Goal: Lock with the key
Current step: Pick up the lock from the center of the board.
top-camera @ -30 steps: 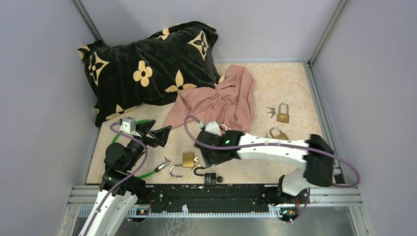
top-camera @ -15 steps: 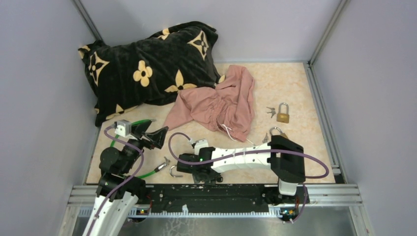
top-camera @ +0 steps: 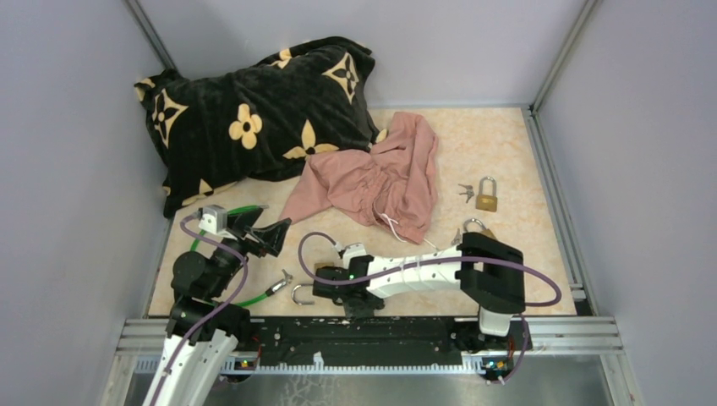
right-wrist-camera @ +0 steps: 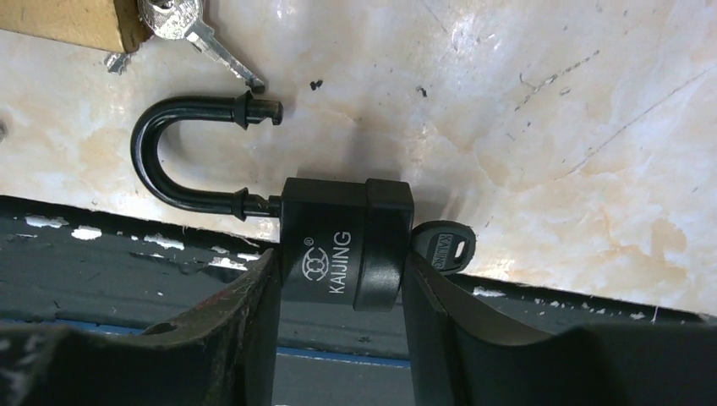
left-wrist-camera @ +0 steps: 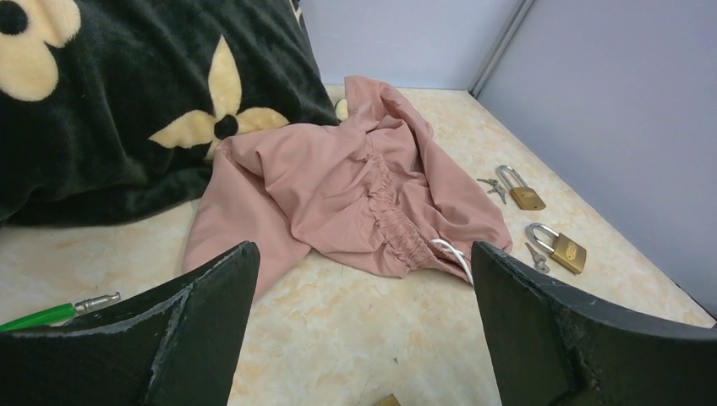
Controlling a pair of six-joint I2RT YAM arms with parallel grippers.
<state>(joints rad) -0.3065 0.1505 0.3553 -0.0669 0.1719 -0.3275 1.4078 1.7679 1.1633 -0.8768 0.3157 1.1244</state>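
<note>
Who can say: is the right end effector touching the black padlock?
Touching. Right wrist view: fingers of the right end effector press both sides of the black padlock.

Black floral pillow (top-camera: 254, 110) far-left; pink garment (top-camera: 376, 178) against it; green cable (top-camera: 251, 298) near-left.

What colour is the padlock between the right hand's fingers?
Black: the padlock body and its shackle alike. The right wrist view shows it best.

brass padlocks (left-wrist-camera: 527, 197): 3 | black padlock (right-wrist-camera: 342, 254): 1 | pillow (top-camera: 254, 110): 1 | pink garment (top-camera: 376, 178): 1 | green cable (left-wrist-camera: 34, 318): 1
</note>
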